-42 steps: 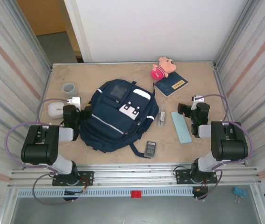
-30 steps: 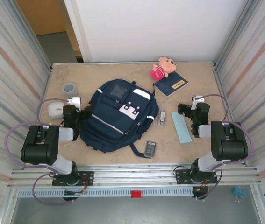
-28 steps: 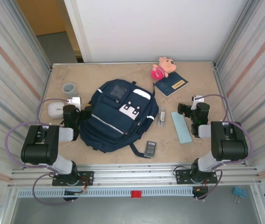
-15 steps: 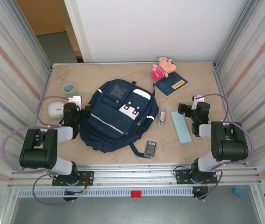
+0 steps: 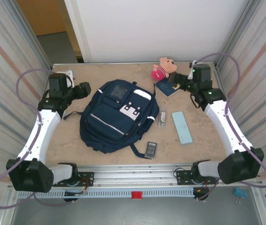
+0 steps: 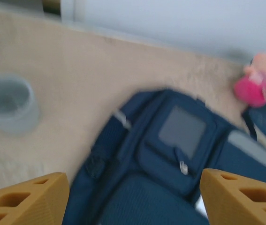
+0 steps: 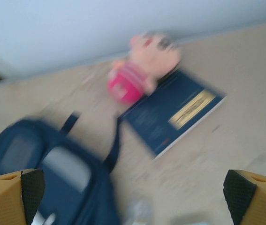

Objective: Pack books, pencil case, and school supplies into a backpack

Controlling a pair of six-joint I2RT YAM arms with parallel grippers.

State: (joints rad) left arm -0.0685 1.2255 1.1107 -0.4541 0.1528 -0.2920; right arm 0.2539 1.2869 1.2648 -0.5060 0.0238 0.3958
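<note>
Left tool [image 5: 82, 89] hovers over the far-left part of the surface [image 5: 72, 140], just beside the top-left edge of the backpack [image 5: 116, 117]. In the left wrist view its orange fingers [image 6: 27, 197] sit wide apart at the frame's bottom corners with nothing between them. That view is blurred.

Right tool [image 5: 183, 83] hangs at the far right, above the right end of the booklet [image 5: 169, 88]. Its fingers [image 7: 11, 197] are also spread wide and empty. The right wrist view is blurred too.

The backpack lies flat mid-surface, front side up, with the grey patch toward the far end and the straps trailing at the near edge. I can't tell whether a zip is open.

The booklet lies flat at far right, cover up, touching the pink plush toy [image 5: 163, 67]. The pencil case [image 5: 182, 126] lies flat right of the backpack, clear of it. The clear-grey oblong item [image 5: 162, 117] lies between the backpack and the pencil case. The calculator [image 5: 151, 149] is near the front edge, just beside a backpack strap. The grey cup [image 6: 8, 103] stands upright left of the backpack, apart from it.
</note>
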